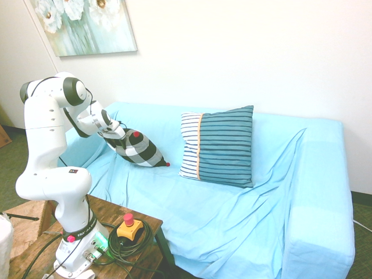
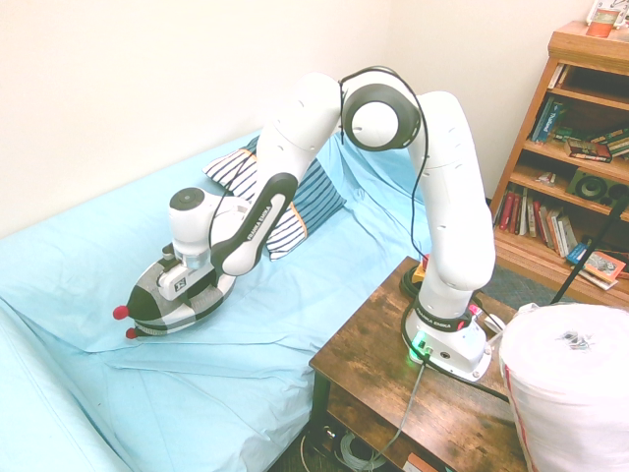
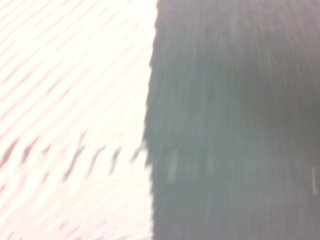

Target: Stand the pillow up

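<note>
The pillow (image 1: 141, 151) (image 2: 165, 300), in black-and-white check with red pom-poms, lies at the sofa's end nearest the arm. Its upper edge is pulled up and its far corner rests on the seat, so it is tilted. My gripper (image 1: 116, 138) (image 2: 187, 283) is pressed into that raised edge and shut on the pillow's fabric, and the fingertips are buried in it. The wrist view shows only blurred check cloth (image 3: 225, 125) from very close.
A larger teal-and-white striped cushion (image 1: 218, 145) (image 2: 300, 202) leans on the backrest mid-sofa. The sofa (image 1: 232, 215) has a light blue cover. The wooden side table (image 2: 393, 344) carries the arm's base. A bookshelf (image 2: 570, 147) and a white roll (image 2: 570, 383) stand nearby.
</note>
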Controlling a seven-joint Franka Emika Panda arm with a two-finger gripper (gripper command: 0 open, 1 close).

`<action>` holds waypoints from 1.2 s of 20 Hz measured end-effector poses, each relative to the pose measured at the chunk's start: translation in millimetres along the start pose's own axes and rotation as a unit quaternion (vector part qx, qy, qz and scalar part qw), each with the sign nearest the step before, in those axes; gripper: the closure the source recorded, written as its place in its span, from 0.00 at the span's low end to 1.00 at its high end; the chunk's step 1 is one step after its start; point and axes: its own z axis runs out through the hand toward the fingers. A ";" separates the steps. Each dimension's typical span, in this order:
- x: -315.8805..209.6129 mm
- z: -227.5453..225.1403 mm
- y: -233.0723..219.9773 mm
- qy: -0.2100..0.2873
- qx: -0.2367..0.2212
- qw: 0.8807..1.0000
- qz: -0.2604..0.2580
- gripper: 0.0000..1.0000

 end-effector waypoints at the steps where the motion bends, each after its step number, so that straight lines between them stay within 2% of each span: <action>1: 13.5 -4.8 -7.1 0.004 0.004 1.000 -0.001 0.00; 9: 109.8 -25.8 -74.9 0.006 0.021 1.000 -0.004 0.00; 14: 121.6 -22.8 -81.3 0.006 0.022 1.000 -0.005 0.00; 19: 132.4 -28.4 -35.0 -0.006 0.005 1.000 -0.007 0.00; 24: 162.4 -45.8 47.0 -0.021 -0.026 0.999 -0.017 0.00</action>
